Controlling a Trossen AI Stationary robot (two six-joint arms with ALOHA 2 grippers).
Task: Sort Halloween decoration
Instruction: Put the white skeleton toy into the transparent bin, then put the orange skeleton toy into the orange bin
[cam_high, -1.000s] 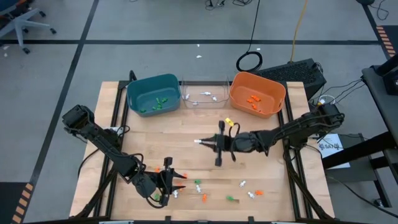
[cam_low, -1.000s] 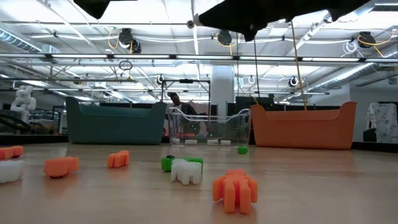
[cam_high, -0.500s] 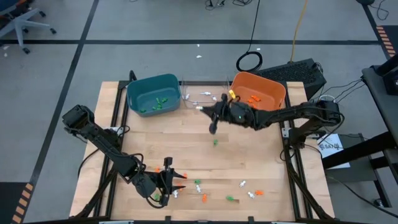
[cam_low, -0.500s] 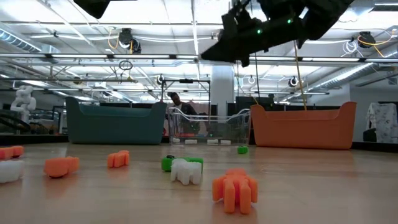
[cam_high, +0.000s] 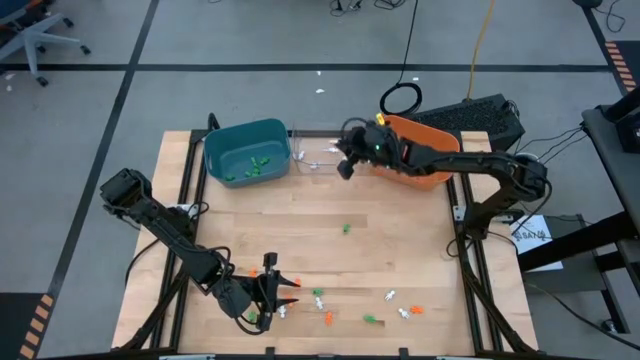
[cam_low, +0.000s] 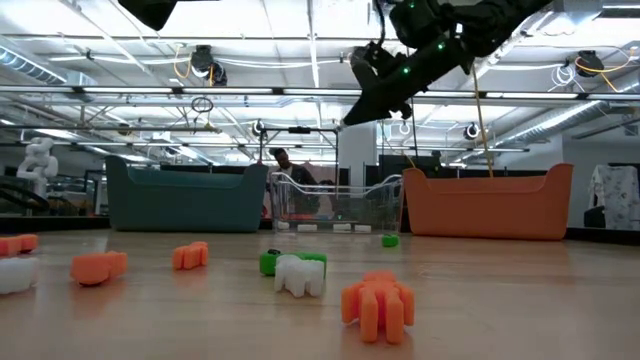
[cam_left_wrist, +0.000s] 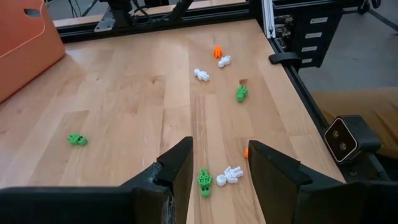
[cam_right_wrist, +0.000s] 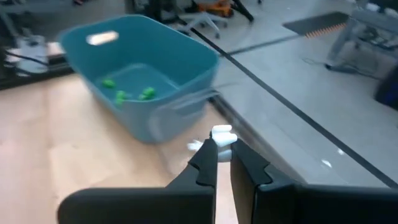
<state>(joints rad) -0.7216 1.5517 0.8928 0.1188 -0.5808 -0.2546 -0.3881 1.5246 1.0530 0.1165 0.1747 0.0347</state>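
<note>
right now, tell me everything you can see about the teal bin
The teal bin is an open-topped plastic tub with rounded corners and slightly flared walls, sitting upright at the far edge of the wooden table, on the left arm's side. A clear bin stands right beside it, with an orange bin further along. Several small green trinkets lie on its floor. No gripper touches it; the right gripper hangs over the clear bin, shut on a small white trinket.

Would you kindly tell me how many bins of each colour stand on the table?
Teal bin: 1
Clear bin: 1
Orange bin: 1
Total: 3
</note>
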